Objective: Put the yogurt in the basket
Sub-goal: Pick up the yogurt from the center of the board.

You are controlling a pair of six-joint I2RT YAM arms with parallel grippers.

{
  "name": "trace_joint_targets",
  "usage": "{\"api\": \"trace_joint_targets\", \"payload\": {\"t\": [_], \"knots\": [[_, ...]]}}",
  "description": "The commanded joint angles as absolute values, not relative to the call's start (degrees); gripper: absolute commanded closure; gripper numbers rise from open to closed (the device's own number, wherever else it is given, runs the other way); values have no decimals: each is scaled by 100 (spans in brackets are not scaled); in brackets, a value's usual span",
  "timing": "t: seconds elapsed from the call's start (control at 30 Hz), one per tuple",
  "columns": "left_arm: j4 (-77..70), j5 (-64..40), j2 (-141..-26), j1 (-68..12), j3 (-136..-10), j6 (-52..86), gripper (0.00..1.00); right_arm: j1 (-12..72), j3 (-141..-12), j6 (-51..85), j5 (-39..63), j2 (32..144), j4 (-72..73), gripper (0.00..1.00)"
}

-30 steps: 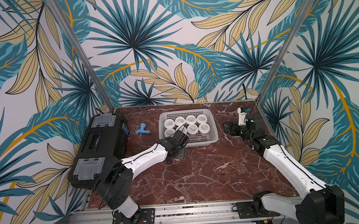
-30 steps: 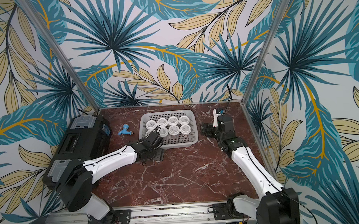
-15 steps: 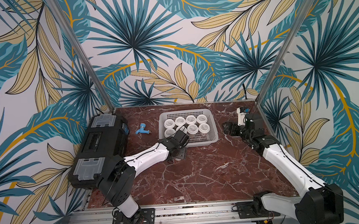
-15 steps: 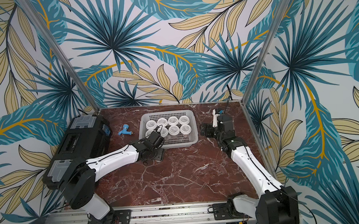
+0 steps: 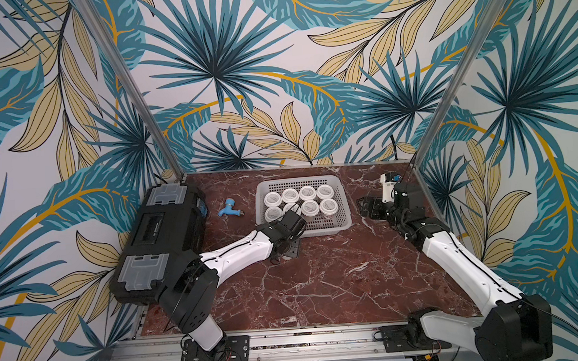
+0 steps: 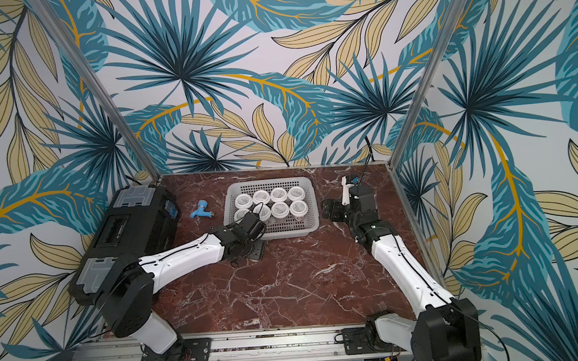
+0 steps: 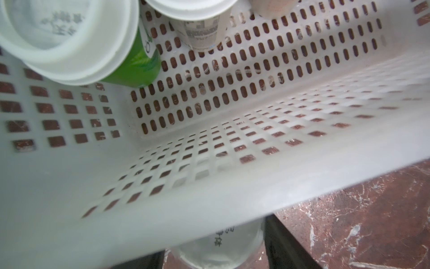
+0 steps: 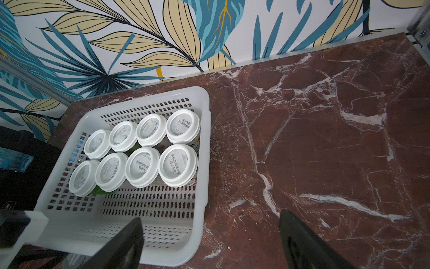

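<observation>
My left fingers (image 7: pixel 285 244) have just closed on the last yogurt (image 7: pixel 216 251) beside the basket (image 7: pixel 232 200) — right fingers (image 8: pixel 130 242) spread — so one lift should finish.

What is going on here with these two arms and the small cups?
A two-armed robot is filling the white basket. Eight yogurt cups already stand inside in two rows. The left gripper, low on the table just outside the basket's near wall, holds a ninth cup between its fingers. The right gripper hovers open and empty beside the basket.
</observation>
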State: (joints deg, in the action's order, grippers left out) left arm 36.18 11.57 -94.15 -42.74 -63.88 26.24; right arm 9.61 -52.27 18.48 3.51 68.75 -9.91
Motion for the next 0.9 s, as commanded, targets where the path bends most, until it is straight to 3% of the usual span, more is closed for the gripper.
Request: {"api": "trace_joint_targets", "payload": {"t": [0.0,0.87], "knots": [[3896,1291,-9331,-4392,-6741,2567,34,921,-5135,1880,420,6907,-861,7],[4764,1086,-9010,-4939,-7786,2499,34,905,-5133,1881,510,6961,-835,7]]}}
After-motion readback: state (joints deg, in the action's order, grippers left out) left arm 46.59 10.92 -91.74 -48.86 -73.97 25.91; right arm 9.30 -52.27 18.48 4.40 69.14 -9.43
